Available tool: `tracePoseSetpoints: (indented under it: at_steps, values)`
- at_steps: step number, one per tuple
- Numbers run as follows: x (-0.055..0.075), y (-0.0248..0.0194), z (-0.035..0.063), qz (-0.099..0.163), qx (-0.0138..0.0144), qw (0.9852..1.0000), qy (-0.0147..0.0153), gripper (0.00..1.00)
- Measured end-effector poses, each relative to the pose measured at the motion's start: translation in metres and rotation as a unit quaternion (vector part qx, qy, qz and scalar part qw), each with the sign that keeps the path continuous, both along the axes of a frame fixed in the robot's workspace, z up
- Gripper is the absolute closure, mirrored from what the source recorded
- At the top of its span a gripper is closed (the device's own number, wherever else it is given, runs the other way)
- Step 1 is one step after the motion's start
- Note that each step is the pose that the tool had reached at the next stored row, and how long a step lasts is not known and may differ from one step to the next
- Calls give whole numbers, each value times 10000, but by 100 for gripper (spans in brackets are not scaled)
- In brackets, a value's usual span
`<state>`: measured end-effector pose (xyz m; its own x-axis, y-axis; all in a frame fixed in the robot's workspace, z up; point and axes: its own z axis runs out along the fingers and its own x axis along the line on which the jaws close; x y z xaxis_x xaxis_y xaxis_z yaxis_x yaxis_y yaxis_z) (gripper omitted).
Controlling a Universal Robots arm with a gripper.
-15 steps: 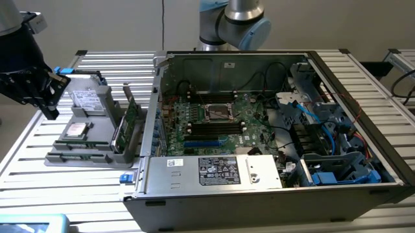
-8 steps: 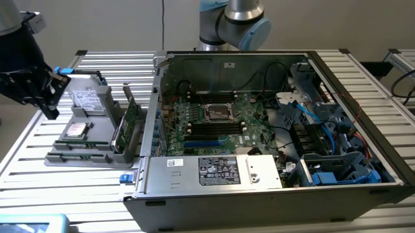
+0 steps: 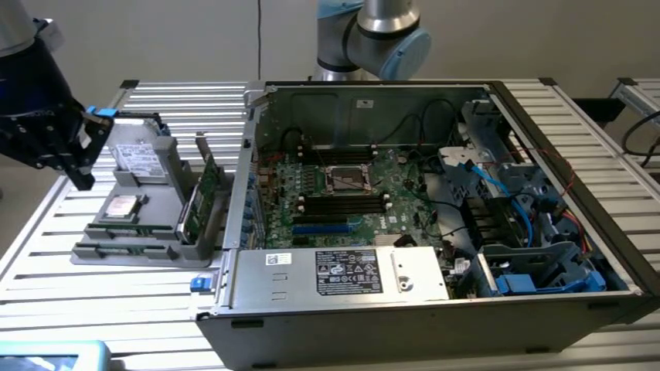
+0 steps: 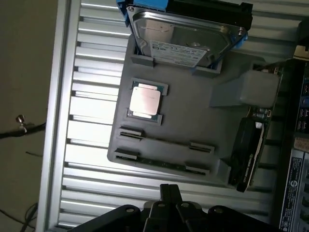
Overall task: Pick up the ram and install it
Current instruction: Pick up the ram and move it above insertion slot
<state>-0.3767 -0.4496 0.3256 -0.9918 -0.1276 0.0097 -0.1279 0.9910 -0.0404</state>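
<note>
Two rams lie edge-up in the grey holder tray [image 4: 193, 116]: one thin green ram [image 4: 164, 140] and a second [image 4: 159, 163] beside it, nearer my gripper. In the exterior view the rams [image 3: 126, 230] sit at the tray's near end. My gripper [image 4: 170, 191] hovers just off that end of the tray, above the slatted table, shut with nothing in it. In the exterior view the gripper [image 3: 80, 179] hangs at the tray's left side. The open computer case [image 3: 433, 193] shows the motherboard with its black RAM slots [image 3: 344, 202].
The tray also holds a hard drive [image 4: 186, 36], a CPU [image 4: 145, 100] and an upright expansion card [image 4: 248, 154]. The case's metal wall [image 3: 246, 178] rises just to the right of the tray in the exterior view. Cables and drive cages crowd the case's right half.
</note>
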Motion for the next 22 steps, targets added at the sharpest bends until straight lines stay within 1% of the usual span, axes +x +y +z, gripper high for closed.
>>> tracePoseSetpoints:
  at_steps: [3,6,8,11,13,17,20,22]
  values:
    - [0,1,-2,272,32,9996,-1,89]
    - [0,0,-3,540,59,9985,-1,89]
    - [0,1,-4,727,71,9973,-1,89]
    - [1,0,-4,997,75,9950,1,89]
    - [1,0,-4,1176,76,9930,3,89]
    - [0,0,-6,1534,75,9881,5,89]
    - [1,0,-8,1803,75,9836,7,89]
    - [0,0,-9,1982,75,9801,9,89]
